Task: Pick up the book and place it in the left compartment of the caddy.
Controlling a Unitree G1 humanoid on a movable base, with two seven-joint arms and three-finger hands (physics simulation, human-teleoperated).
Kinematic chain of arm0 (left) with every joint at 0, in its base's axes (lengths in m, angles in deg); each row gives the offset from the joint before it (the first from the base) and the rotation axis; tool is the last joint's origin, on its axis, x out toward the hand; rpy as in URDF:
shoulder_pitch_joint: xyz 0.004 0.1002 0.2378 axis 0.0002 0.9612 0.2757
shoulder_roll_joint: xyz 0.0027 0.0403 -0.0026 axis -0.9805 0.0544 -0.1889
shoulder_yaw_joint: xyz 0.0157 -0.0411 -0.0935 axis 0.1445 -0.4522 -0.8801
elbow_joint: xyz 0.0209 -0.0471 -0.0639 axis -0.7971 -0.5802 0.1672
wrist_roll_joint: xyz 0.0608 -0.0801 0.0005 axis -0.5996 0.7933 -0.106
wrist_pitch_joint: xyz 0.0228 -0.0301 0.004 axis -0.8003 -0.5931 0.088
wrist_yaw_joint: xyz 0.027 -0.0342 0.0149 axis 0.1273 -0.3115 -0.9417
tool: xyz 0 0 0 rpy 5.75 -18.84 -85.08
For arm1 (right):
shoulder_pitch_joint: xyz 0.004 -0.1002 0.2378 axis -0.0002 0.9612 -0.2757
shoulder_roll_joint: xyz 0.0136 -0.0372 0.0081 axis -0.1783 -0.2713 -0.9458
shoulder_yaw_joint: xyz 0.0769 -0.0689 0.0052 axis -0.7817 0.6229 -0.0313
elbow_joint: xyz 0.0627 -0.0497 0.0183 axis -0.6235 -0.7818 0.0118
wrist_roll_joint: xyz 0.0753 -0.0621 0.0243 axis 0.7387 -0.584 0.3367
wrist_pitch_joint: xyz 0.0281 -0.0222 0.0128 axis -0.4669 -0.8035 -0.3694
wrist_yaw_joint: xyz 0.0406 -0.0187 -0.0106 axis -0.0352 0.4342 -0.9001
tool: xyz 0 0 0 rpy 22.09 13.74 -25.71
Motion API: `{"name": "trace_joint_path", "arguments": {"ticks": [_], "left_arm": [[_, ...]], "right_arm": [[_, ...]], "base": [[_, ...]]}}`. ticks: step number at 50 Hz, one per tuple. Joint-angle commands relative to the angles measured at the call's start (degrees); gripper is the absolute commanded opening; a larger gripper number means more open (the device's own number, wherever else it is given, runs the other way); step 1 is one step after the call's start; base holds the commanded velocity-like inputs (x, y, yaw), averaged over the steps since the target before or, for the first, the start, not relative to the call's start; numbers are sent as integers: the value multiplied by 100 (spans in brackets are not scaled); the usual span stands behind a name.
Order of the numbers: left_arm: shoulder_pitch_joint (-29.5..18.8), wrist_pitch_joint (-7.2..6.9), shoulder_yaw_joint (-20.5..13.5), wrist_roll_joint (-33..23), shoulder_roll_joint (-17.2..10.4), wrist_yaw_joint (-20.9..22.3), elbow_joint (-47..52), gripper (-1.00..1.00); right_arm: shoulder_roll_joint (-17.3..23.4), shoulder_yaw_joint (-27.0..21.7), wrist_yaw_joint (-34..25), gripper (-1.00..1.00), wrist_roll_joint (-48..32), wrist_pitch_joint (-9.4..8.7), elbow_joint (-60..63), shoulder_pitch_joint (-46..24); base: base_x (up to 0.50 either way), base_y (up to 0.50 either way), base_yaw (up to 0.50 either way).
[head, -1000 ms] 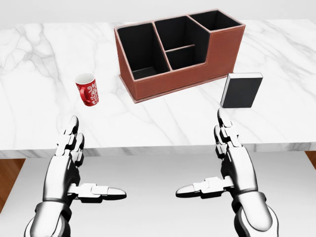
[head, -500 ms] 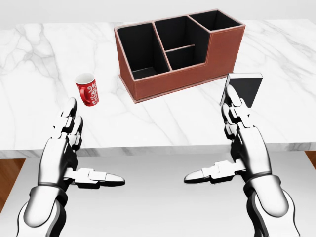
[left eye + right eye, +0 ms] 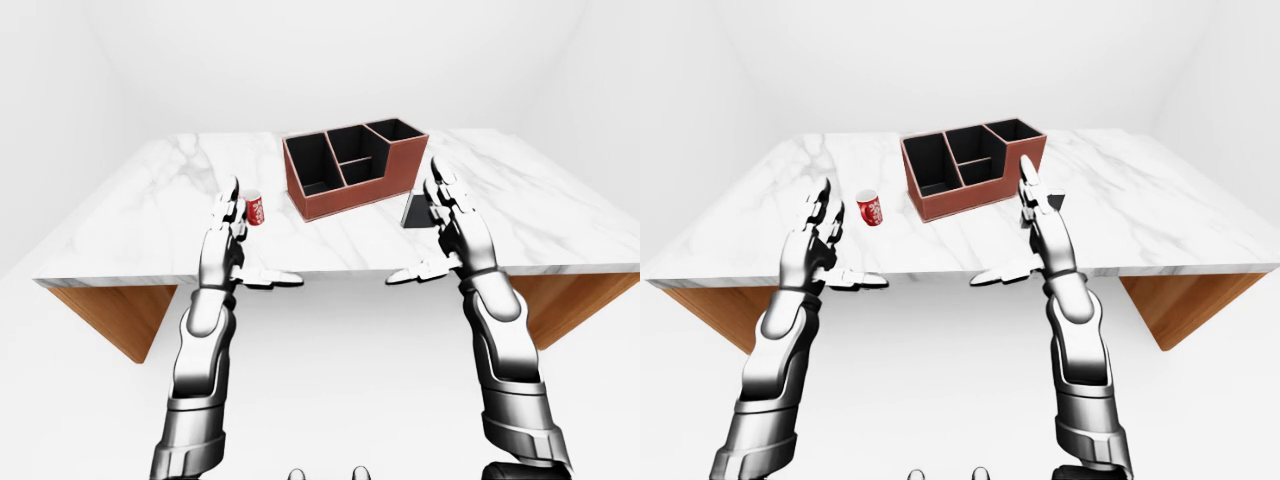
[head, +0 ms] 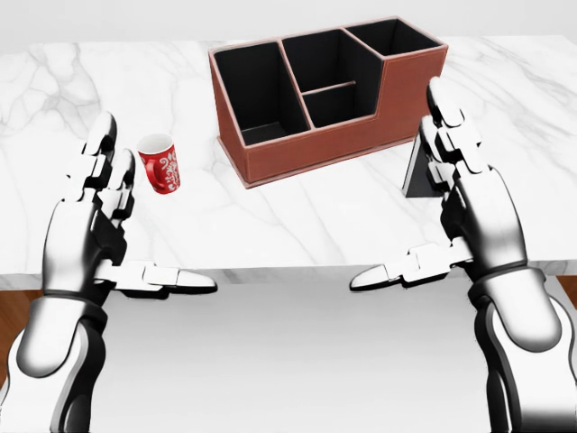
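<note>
The dark book (image 4: 416,177) with a white edge stands on the marble table (image 4: 297,225), right of the caddy. My right hand mostly hides it. The brown caddy (image 4: 334,149) has black compartments; its left compartment (image 4: 257,99) is empty. My right hand (image 4: 406,194) is open, fingers pointing up, thumb out to the left, with its fingers (image 4: 451,144) in front of the book. I cannot tell if it touches the book. My left hand (image 4: 153,212) is open and empty, just left of the red mug.
A red mug (image 4: 160,163) with a white pattern stands on the table left of the caddy. The table's near edge (image 4: 288,271) runs under both hands. The eye views show white walls and floor around the table (image 3: 150,230).
Both hands rose and reached further over the table. The right hand moved up to the book and now covers most of it. Book, caddy and mug stayed put.
</note>
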Motion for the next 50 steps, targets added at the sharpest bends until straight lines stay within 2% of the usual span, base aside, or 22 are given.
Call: {"name": "trace_joint_path", "arguments": {"ticks": [1,11,24,38,50], "left_arm": [[-345,0,-69,153,-120,-49,181,100],[-507,0,-99,202,-142,-136,155,100],[-491,0,-72,252,-107,-182,36,100],[-377,0,-74,303,-83,-223,48,100],[-349,0,-118,345,-111,-259,73,100]], "right_arm": [[193,-122,-167,100,17,0,168,-293],[400,-348,-187,100,302,0,193,-614],[434,-289,-127,100,372,0,55,-623],[326,-171,-87,100,251,0,-57,-619],[268,-87,-52,100,36,0,-131,-652]], "base": [[0,0,0],[0,0,0],[0,0,0],[-2,-48,0],[0,-1,0]]}}
